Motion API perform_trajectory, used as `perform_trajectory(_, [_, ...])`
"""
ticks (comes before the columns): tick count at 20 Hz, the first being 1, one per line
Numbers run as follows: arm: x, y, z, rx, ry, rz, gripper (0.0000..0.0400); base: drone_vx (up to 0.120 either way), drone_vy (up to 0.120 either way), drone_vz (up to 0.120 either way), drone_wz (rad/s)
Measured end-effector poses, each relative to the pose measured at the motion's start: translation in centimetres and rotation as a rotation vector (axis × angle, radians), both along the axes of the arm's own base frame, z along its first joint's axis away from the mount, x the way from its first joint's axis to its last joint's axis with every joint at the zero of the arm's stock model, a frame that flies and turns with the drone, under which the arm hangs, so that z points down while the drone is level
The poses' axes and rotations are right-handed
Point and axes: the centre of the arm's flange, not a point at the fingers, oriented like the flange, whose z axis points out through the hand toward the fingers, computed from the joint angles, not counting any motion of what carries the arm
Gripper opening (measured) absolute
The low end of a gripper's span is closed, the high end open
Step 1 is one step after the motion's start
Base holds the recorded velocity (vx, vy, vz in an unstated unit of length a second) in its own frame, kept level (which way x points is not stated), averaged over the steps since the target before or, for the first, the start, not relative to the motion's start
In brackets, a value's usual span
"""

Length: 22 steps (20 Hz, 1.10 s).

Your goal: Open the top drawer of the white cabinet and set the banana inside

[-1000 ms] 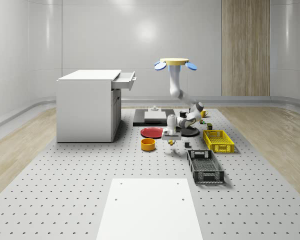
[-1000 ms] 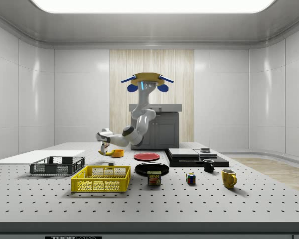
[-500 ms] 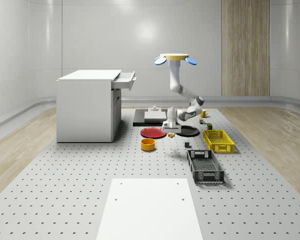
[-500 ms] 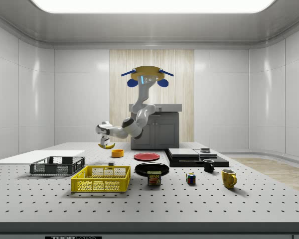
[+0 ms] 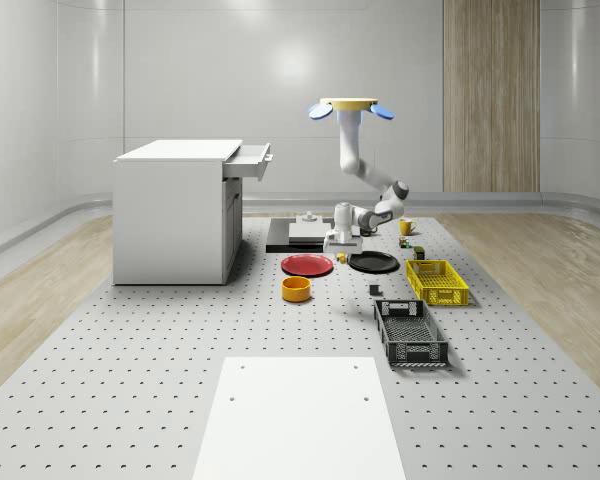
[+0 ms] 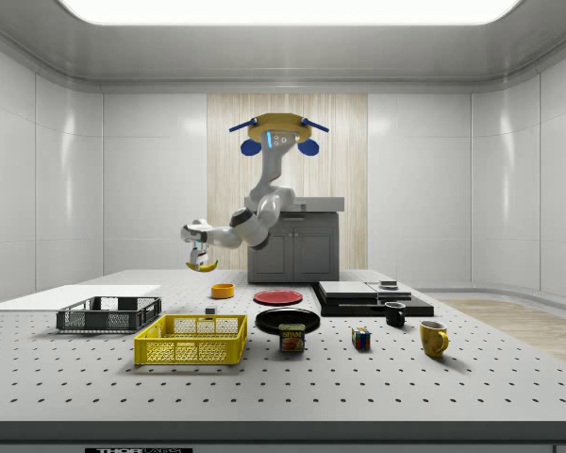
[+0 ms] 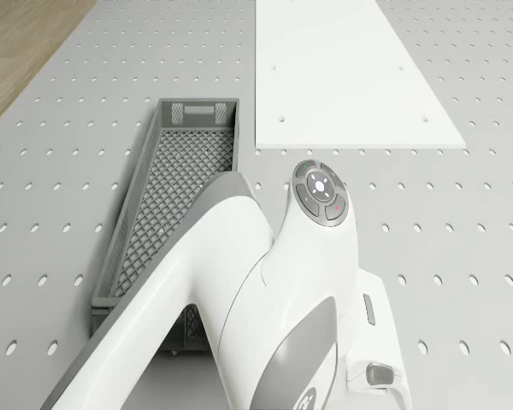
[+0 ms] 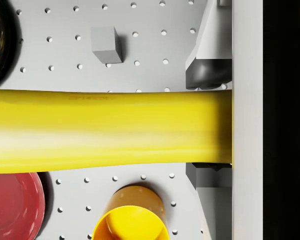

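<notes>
Since the earlier frames the two-finger gripper point(image 6: 201, 257) has been climbing off the perforated grey table point(image 5: 130, 380), and the drone point(image 5: 348, 106) has risen too, its camera looking down on the near end of the table, over the grey basket and the flat white board. The fingers point(image 8: 206, 75) are clamping the long yellow banana point(image 8: 110, 131) across its middle, so the fruit is hanging level and crosswise under the wrist, well above the round red plate point(image 5: 307, 265) and the small orange-yellow bowl point(image 5: 296, 289). Lifting it this high looks sensible, because the top drawer point(image 5: 250, 160) of the white cabinet point(image 5: 172, 215) is already standing pulled out near the cabinet's top edge. The banana is well apart from it, towards the whole-scene view's right. I judge the carry across to be the step in hand, with the release into the drawer not yet done.
</notes>
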Motion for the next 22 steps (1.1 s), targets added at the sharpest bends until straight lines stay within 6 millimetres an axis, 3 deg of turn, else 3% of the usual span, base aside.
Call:
perform_trajectory(6, [0.00, 0.00, -0.01, 0.000, 0.000, -0.001, 0.0193, 0.000, 0.000, 0.120, 0.000])
perform_trajectory(14, [0.00, 0.00, -0.02, 0.000, 0.000, -0.001, 0.0193, -0.115, 0.000, 0.120, 0.000])
perform_trajectory(19, [0.00, 0.00, -0.02, 0.000, 0.000, -0.002, 0.0193, 0.000, 0.000, 0.120, 0.000])
perform_trajectory(22, [0.00, 0.00, -0.02, 0.000, 0.000, -0.002, 0.0193, -0.107, 0.000, 0.120, 0.000])
